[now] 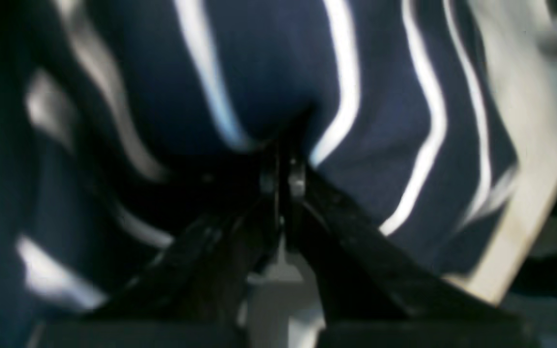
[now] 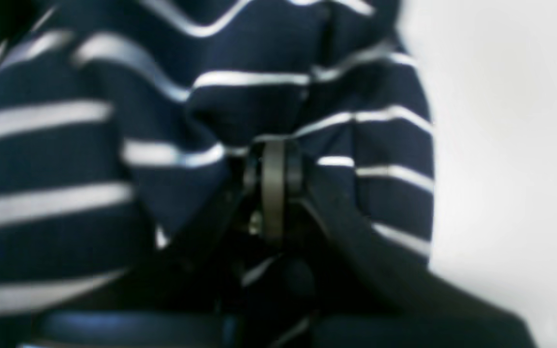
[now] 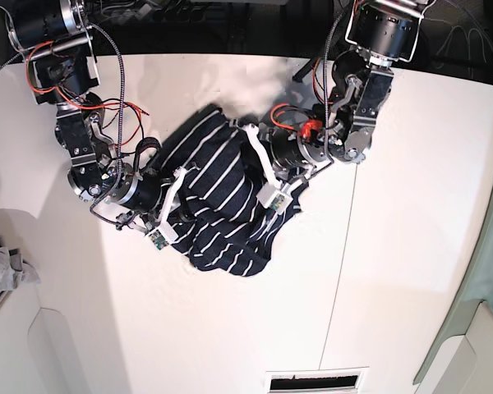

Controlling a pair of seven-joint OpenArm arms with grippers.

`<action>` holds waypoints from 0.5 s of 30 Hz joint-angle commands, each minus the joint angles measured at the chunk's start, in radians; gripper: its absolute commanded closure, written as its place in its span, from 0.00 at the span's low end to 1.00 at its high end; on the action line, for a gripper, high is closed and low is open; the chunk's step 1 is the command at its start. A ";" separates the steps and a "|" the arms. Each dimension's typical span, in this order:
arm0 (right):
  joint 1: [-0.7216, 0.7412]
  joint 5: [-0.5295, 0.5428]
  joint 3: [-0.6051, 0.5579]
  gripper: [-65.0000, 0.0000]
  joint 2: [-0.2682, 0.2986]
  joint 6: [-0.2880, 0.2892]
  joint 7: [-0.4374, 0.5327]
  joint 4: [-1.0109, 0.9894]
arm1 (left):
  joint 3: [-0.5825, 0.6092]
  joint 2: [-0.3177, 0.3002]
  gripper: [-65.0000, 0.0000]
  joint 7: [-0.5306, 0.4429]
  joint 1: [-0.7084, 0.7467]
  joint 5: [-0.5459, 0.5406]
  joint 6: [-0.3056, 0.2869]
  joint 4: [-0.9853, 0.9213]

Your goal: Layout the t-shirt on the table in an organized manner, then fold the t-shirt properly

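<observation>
Up close in the left wrist view, the left gripper (image 1: 282, 169) has its jaws pressed together on a pinch of the t-shirt (image 1: 269, 72), whose navy cloth with white stripes fills most of the blurred picture; a pale strip at the right is probably the table (image 1: 525, 145).

From the right wrist, the right gripper (image 2: 273, 159) is likewise closed, with bunched striped fabric caught at its tips, and white tabletop lies to the right.

Seen from the base, the shirt sits crumpled near the table's far middle, between the two arms, each gripper clamped at one side of it. A small grey cloth (image 3: 2, 271) lies at the picture's left edge, well apart.
</observation>
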 commanded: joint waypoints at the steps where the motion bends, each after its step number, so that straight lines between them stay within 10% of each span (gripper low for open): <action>1: -0.001 0.004 0.014 1.00 0.011 0.005 0.004 0.019 | -0.010 0.000 0.96 0.004 -0.027 0.030 0.017 -0.013; 15: -0.235 0.120 0.091 1.00 0.008 0.006 -0.006 0.232 | -0.027 -0.023 0.96 0.008 -0.089 0.060 0.016 -0.088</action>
